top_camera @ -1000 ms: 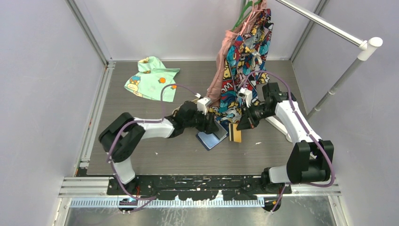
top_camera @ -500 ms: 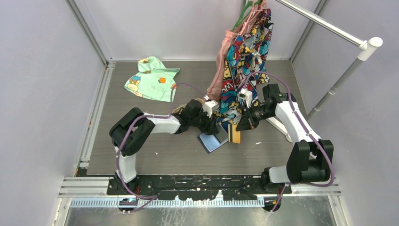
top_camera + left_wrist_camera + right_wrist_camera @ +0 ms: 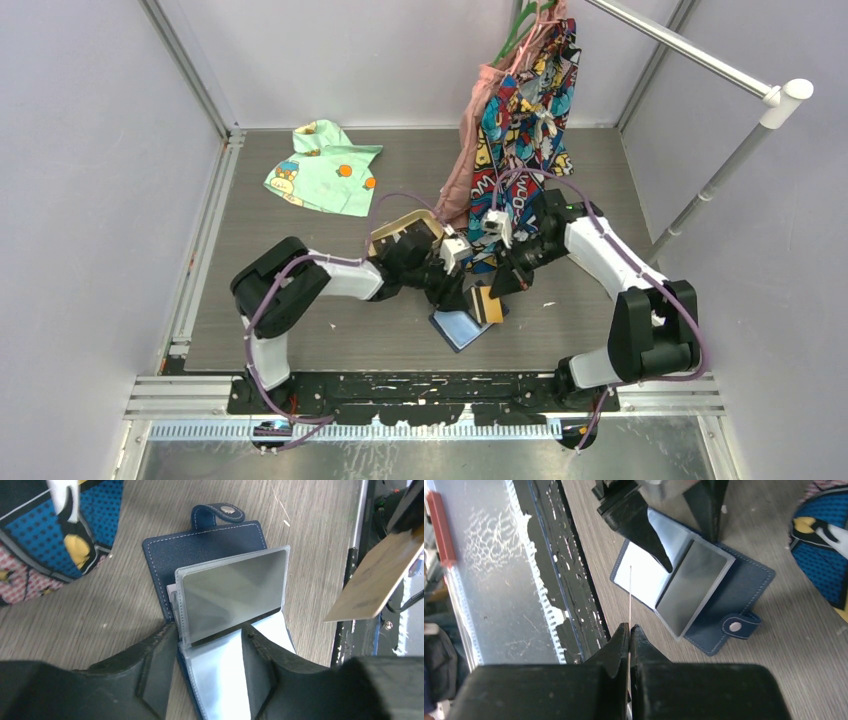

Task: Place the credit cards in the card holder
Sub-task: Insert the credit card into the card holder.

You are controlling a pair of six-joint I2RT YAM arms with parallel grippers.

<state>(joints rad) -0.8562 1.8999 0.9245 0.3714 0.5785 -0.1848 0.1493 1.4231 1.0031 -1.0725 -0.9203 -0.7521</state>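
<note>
The navy card holder [image 3: 463, 327] lies open on the table, with its snap tab [image 3: 227, 511] pointing away and one glossy grey pocket leaf [image 3: 232, 595] raised. My left gripper [image 3: 458, 288] is open. Its fingers [image 3: 155, 665] straddle one side edge of the holder at the fold [image 3: 210, 630]. My right gripper [image 3: 503, 282] is shut on an orange-yellow credit card [image 3: 484, 303] and holds it above the holder's right half. The card shows edge-on [image 3: 630, 587] in the right wrist view and hangs at the right of the left wrist view [image 3: 380, 580]. The white edge of another card peeks out of the holder in the left wrist view.
A tan oval tray [image 3: 405, 228] sits just behind the left gripper. Colourful garments [image 3: 515, 130] hang from a rack [image 3: 700, 55] and reach the table behind both grippers. A green cloth [image 3: 322, 165] lies at the back left. The table's black front rail [image 3: 569, 580] is close to the holder.
Both grippers moved toward the near edge. The card holder slid nearer with the left gripper. The right gripper brought the card left, over the holder. The tan tray is now uncovered.
</note>
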